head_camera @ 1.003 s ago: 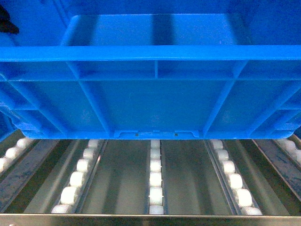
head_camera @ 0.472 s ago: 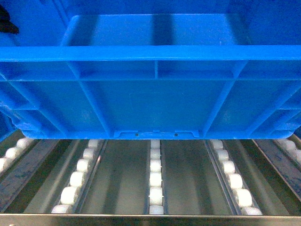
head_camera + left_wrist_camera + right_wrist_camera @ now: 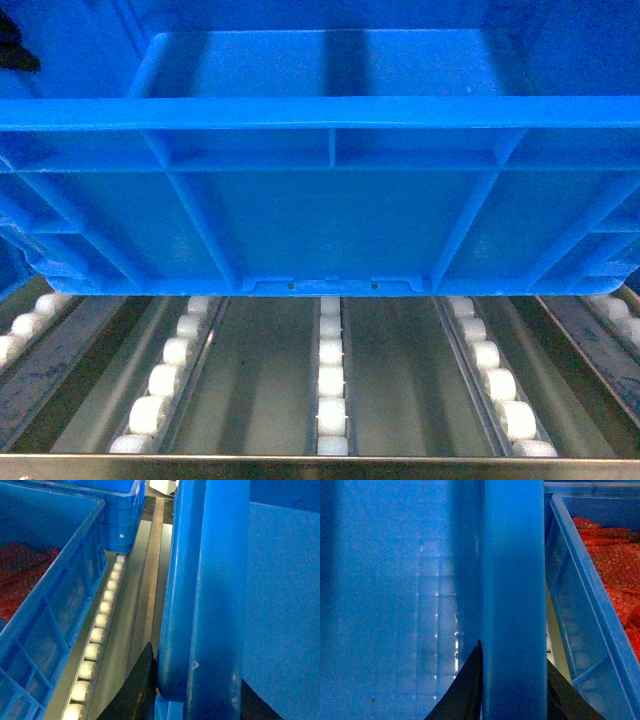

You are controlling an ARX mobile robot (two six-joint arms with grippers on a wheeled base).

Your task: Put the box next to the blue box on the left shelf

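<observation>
Both hands, left (image 3: 150, 690) and right (image 3: 512, 690), clamp the box (image 3: 330, 210) by its rims above the shelf (image 3: 260, 380) rollers, between neighbouring crates (image 3: 45, 605); lowering and release remain.

Neighbouring blue crate (image 3: 45, 595), left side: holds red material (image 3: 22, 575), contents not identifiable. Neighbouring blue crate (image 3: 592, 605), right side: holds orange-red material (image 3: 615, 565). Lighting: cool, bluish cast; walls and floor not in view.
</observation>
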